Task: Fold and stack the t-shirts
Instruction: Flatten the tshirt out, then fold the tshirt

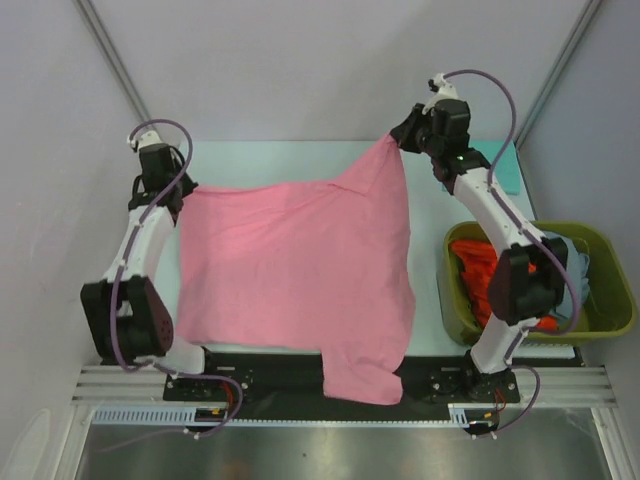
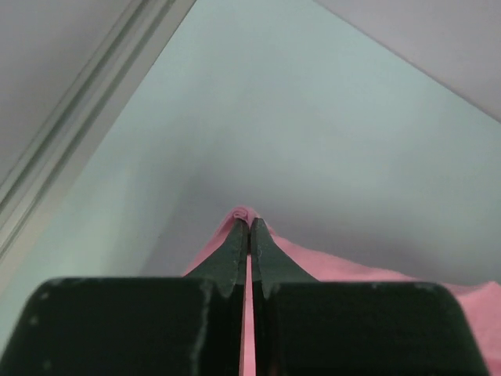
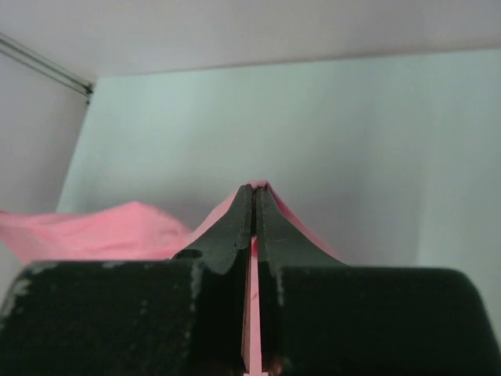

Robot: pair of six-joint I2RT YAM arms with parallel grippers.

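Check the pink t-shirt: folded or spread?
Spread: the pink t-shirt lies open across the table, far corners held by the left gripper and right gripper.

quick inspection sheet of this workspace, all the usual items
surface: pale green table, largely under cloth
job's things: pink t-shirt spread out, one sleeve over the near edge; orange-red shirt and grey-blue shirt in the basket; teal shirt at far right
clutter: olive-green basket at the right edge
grippers: left gripper and right gripper each shut on a far corner of the pink t-shirt
cables: purple cables looped along both arms
surroundings: grey walls, metal frame rails
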